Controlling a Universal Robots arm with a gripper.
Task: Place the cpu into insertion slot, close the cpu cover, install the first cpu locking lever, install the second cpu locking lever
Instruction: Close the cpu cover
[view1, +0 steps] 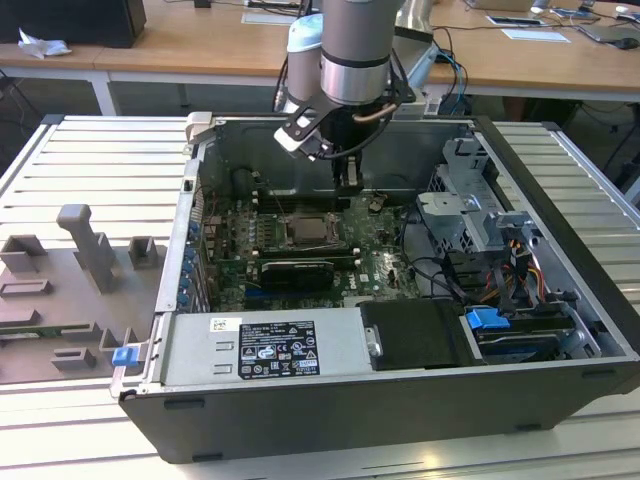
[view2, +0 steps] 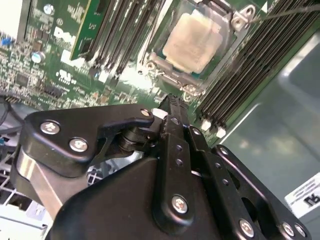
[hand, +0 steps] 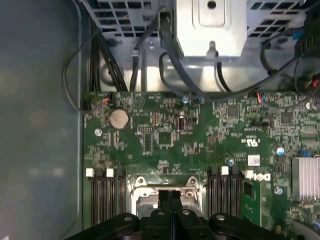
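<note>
The cpu (view2: 192, 42) lies pale and square inside the insertion slot (view1: 310, 231) on the green board. The silvery cpu cover (view2: 167, 69) lies flat around it, framing its face. A thin metal locking lever (view2: 282, 12) runs along one side of the socket. My gripper (view2: 169, 101) hovers just beside the socket's edge, its two black fingers (hand: 165, 200) pressed together with nothing between them. In the exterior view the gripper (view1: 348, 184) hangs low inside the case, slightly to the exterior view's right of the socket. In the first wrist view the cover's metal edge (hand: 165, 186) sits right at the fingertips.
Long black memory slots (hand: 107, 192) flank the socket on both sides. A metal drive cage (view1: 470, 215) with cables fills the case's right part, and a power supply (view1: 265, 350) lines the front. Grey fixtures (view1: 90, 250) stand on the table at the exterior view's left.
</note>
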